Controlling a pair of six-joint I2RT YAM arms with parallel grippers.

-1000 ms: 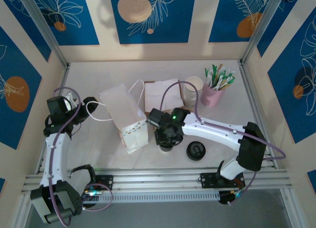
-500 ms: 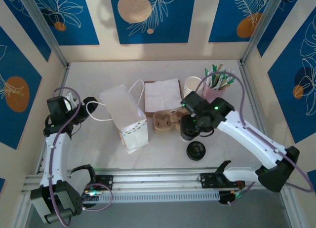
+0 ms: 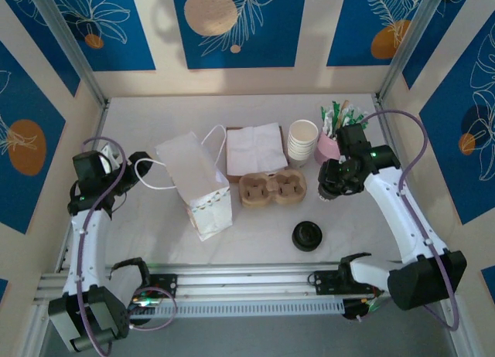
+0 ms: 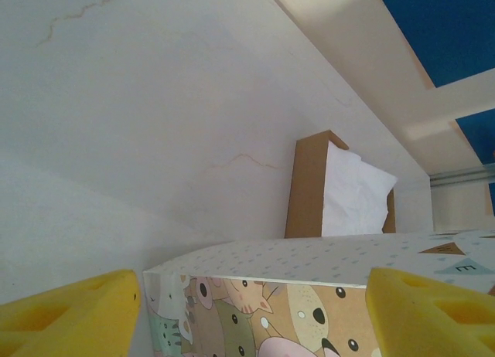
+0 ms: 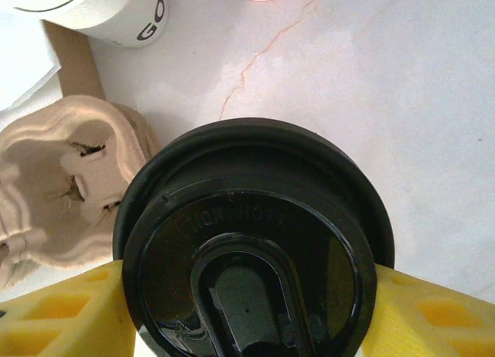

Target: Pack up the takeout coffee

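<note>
The left claw (image 3: 136,164) is hanging released beside the bag (image 3: 199,188). The carrier (image 3: 272,189) is lying mid-table, right of the bag, its wells empty (nothing packed yet). The right claw (image 3: 336,188) is grasping a lidded cup (image 5: 251,241), with bare table lying between them and the cup stack (image 3: 303,141) crowding the far side.

A pale, marble-veined counter (image 3: 155,117) is boxed in by cream walls (image 3: 309,79) carrying blue leaf-print panels (image 3: 263,48).
</note>
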